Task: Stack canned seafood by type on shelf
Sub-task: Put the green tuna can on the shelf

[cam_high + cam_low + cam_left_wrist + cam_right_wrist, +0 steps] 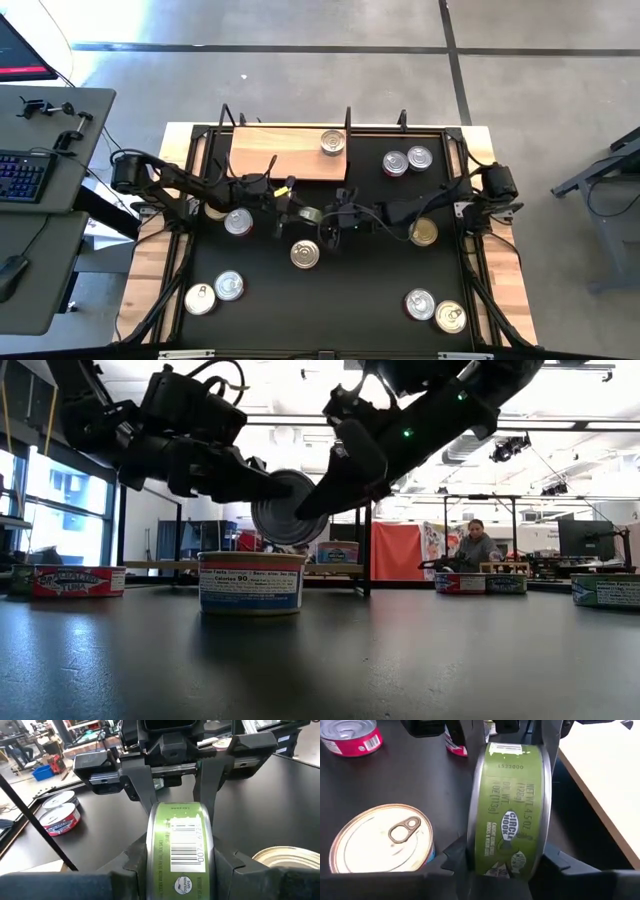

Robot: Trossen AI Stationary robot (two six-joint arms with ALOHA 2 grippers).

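Note:
A green-labelled can (311, 214) hangs on edge above the middle of the black mat, its flat side facing the near edge (285, 508). My left gripper (182, 870) comes at it from the table's left and my right gripper (507, 865) from the right, and both are shut on it. The light wooden shelf (280, 158) lies at the far left of the mat with one silver-lidded can (332, 142) standing on its right end. Other cans stand flat on the mat, one of them (305, 254) just near of the grippers. My left gripper pinches the green can across its two flat faces, the fingers lying at the rims (151, 860). They come nearly level from the table's left. The can stands on edge, label band toward the wrist, lifted clear of the mat. My right gripper has its two fingers against the same can's flat faces at the rims (471, 851), on the side opposite the left gripper. They slant down from the table's right. The can sits upright on edge between them, clear of the mat.
Cans stand around the mat: two by the left arm (238, 222), a gold-lidded one under the right arm (424, 232), two at the far right (407, 160), two at the near left (214, 292), two at the near right (435, 310). A black frame rail (347, 125) rises behind the shelf.

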